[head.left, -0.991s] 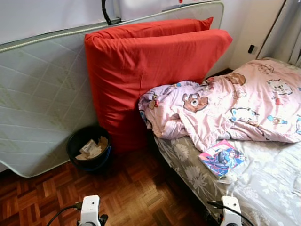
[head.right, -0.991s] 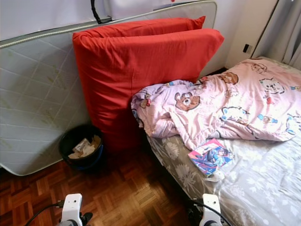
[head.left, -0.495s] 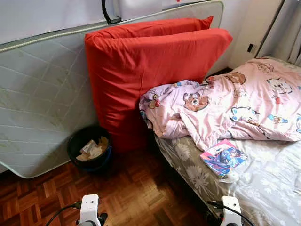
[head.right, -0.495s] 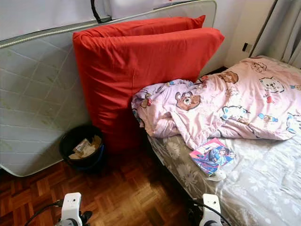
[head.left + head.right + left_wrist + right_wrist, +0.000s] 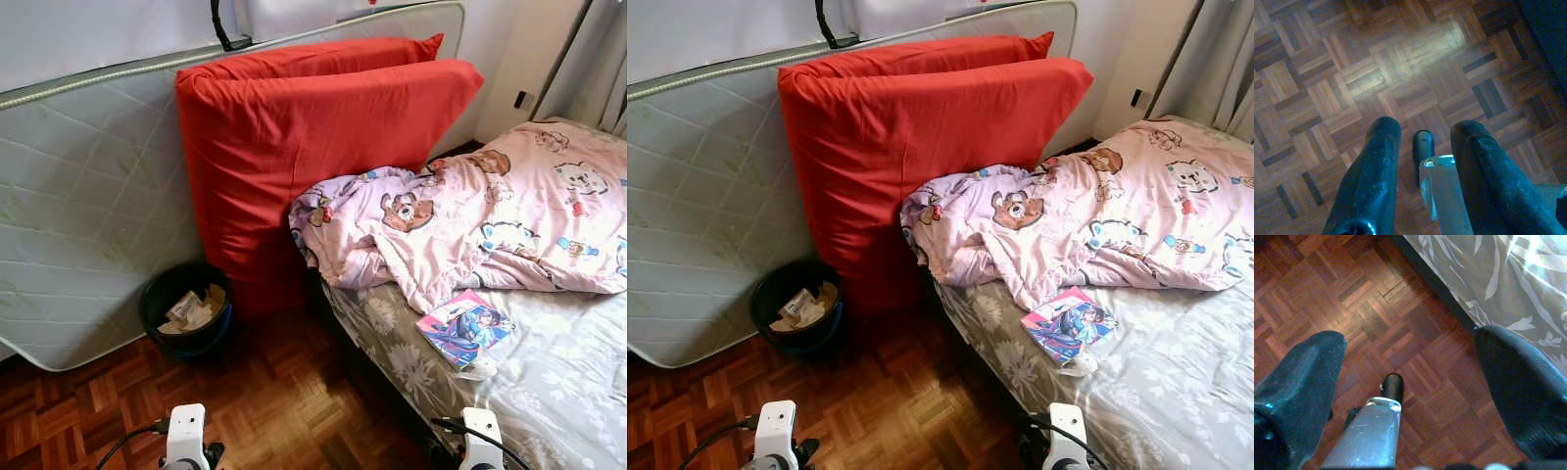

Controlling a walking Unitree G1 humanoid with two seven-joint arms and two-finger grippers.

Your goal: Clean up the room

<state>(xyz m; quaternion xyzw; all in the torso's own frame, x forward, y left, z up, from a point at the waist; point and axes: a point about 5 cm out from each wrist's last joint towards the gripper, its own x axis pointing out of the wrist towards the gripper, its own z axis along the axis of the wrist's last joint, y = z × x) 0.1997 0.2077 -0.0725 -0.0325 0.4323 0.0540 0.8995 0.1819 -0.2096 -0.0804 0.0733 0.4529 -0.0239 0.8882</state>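
A: Room. Bed (image 5: 549, 392) lower right of the frame, grey sheet with a white flower print. Pink cartoon blanket (image 5: 470, 220) bunched across its upper end, right of centre.

B: Loose items on the sheet?

A: A colourful magazine (image 5: 463, 327) lying flat just below the blanket's edge, lower right. A small pale scrap (image 5: 477, 369) just beside its lower corner, too small to identify.

B: And the left side?

A: Black bin (image 5: 186, 306) on the wood floor (image 5: 284, 401), left of centre, paper and cardboard bits inside. It sits at the foot of a red mattress (image 5: 304, 147) that stands on edge in the centre. Behind that, a pale quilted mattress (image 5: 88, 206) leans against the wall, filling the upper left. Grey curtain (image 5: 598, 69) at the upper right corner.

B: Arms?

A: Both low, wrist tops at the bottom edge of the head views. Left gripper (image 5: 1422, 134) points down at bare parquet, fingers parted with a narrow gap, nothing between them. Right gripper (image 5: 1408, 357) also points down over the floor, close to the bed's side, fingers spread wide and empty. Flowered sheet in the upper right of its wrist view.
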